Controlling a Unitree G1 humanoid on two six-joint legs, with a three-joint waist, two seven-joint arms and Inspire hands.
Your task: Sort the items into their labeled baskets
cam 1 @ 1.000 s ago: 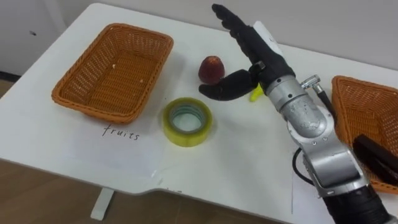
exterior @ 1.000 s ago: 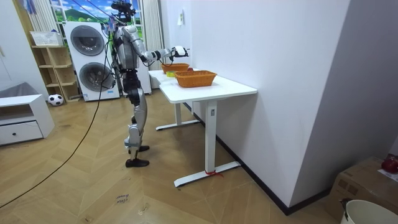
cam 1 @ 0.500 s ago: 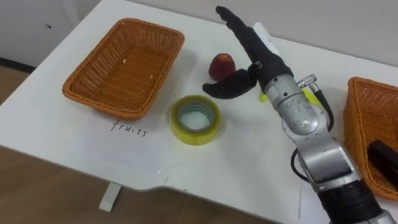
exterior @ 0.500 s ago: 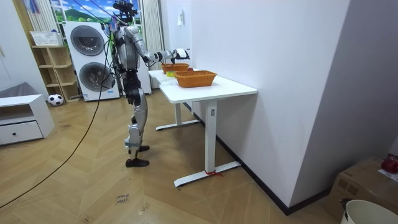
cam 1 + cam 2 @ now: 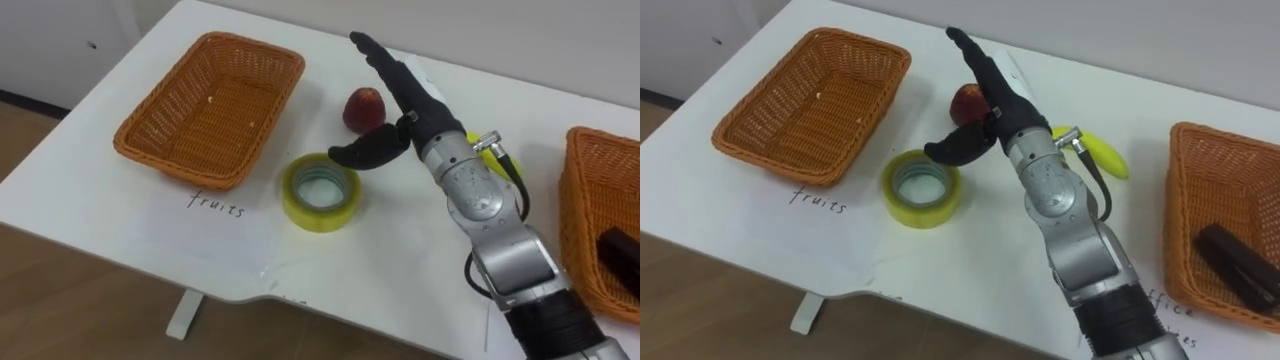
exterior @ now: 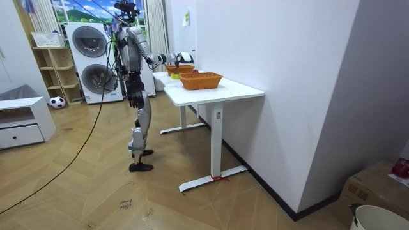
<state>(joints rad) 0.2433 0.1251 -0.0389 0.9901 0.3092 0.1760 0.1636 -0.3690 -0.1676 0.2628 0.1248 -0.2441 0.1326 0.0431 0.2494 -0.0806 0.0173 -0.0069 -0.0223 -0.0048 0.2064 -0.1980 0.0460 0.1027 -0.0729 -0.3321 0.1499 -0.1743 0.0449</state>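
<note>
White worktop (image 5: 400,260) runs across your head view, and in the room view your robot stands on a wooden floor (image 6: 96,185) at the worktop's far end, with washing machines (image 6: 89,45) behind it and one arm stretched out over the surface.

An empty wicker basket (image 5: 200,120) sits toward the worktop's far left corner, with a handwritten label on the surface just beside its near rim. A second wicker basket (image 5: 1225,190) sits at the right edge and holds a dark oblong object (image 5: 1232,262); you cannot tell what it is.

Three things lie loose on the worktop between the baskets. A red fruit (image 5: 363,106) rests near the far edge, about midway along it. A roll of yellow tape (image 5: 318,220) lies flat nearer the near edge, just right of the left basket. A banana (image 5: 1105,157) lies right of the red fruit, partly behind the forearm.

Your right hand (image 5: 418,110) is wide: fingers straight and pointing toward the far edge, thumb spread out to the left. It holds nothing. The fingers run just beside the red fruit, on its right, and the thumb hangs between the fruit and the tape. You cannot tell whether the hand touches the fruit.
</note>
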